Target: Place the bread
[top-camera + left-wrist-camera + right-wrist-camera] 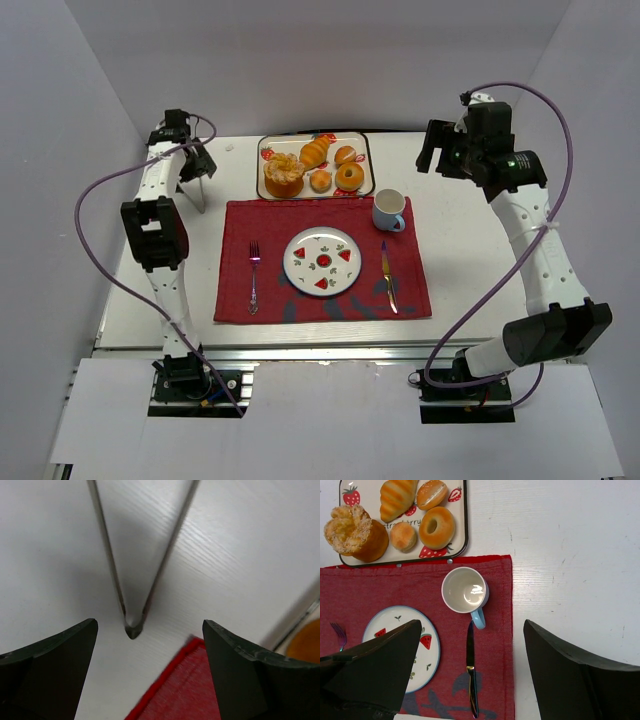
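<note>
Setting: a white counter [470, 270] laid for one, with a robot arm at each near corner
Bread: a tall round golden-orange bun with a pale flaky ruffled top [355, 532], standing in the near-left corner of the tray
Tray: a cream rectangle with a dark rim and strawberry prints [263, 150], at the far edge of the placemat
Other pastries: a striped croissant [397, 497] just beside the bread, a glazed ring donut [436, 527] at the near right, a small round bun [402, 536] between bread and donut, and a cream-filled bun [432, 493] at the far right
Placemat: a red cloth [240, 225] under the place setting
Plate: white with watermelon prints [322, 246], at the centre of the placemat and bare of food
Cutlery: fork [254, 275] left of the plate, knife [387, 278] right of it
Mug: white inside, pale blue handle [465, 590] – upright at the far-right corner of the placemat, beyond the knife
Tongs: thin metal tongs [132, 622] on the counter, the joined end near the placemat's far-left corner
Left pincer: [149, 624] spread wide just above the tongs – neither finger touches them
Right pincer: [472, 622] spread wide and carrying nothing, raised high over the right side of the counter, well apart from the tray
</note>
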`<action>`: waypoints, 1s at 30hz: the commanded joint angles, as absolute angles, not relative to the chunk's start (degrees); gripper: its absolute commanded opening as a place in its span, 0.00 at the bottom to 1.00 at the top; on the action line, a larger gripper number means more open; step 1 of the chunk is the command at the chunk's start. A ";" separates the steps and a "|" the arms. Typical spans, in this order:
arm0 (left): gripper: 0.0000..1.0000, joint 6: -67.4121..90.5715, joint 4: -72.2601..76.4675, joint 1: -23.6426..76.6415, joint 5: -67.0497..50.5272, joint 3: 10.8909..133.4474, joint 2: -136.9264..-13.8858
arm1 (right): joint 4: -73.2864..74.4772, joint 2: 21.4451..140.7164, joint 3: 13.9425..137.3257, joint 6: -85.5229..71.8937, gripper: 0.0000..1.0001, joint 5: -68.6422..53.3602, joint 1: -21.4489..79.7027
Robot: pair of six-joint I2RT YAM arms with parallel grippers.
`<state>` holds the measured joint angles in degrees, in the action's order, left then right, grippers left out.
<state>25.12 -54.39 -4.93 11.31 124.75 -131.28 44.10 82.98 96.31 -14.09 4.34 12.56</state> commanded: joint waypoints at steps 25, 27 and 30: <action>0.95 19.52 -45.97 -8.35 12.30 127.79 -143.70 | 35.86 86.84 91.24 -13.27 0.89 7.91 12.66; 0.94 18.55 -45.44 -8.52 11.95 128.40 -145.45 | 35.16 86.66 90.53 -13.97 0.89 8.17 12.66; 0.92 17.32 -45.00 -8.88 11.78 129.02 -147.56 | 33.84 86.48 89.12 -14.24 0.89 8.61 12.66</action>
